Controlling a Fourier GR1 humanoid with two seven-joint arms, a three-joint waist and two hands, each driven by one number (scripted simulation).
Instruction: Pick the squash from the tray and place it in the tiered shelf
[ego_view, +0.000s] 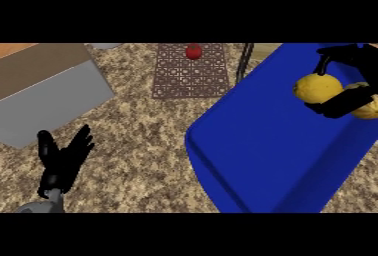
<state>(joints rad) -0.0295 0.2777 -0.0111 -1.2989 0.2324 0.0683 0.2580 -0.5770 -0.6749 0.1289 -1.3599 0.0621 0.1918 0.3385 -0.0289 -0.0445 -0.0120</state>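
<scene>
Right robot hand (345, 80) around squash (319, 88) (yellow)

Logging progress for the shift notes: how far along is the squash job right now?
Done: the right hand has reached the blue tray and curled around the yellow squash. In hand: the grasp, with the squash over the tray's far right part; whether it has lifted off I cannot tell. Left: carrying it to the tiered shelf and setting it in. The left hand rests open at lower left.
</scene>
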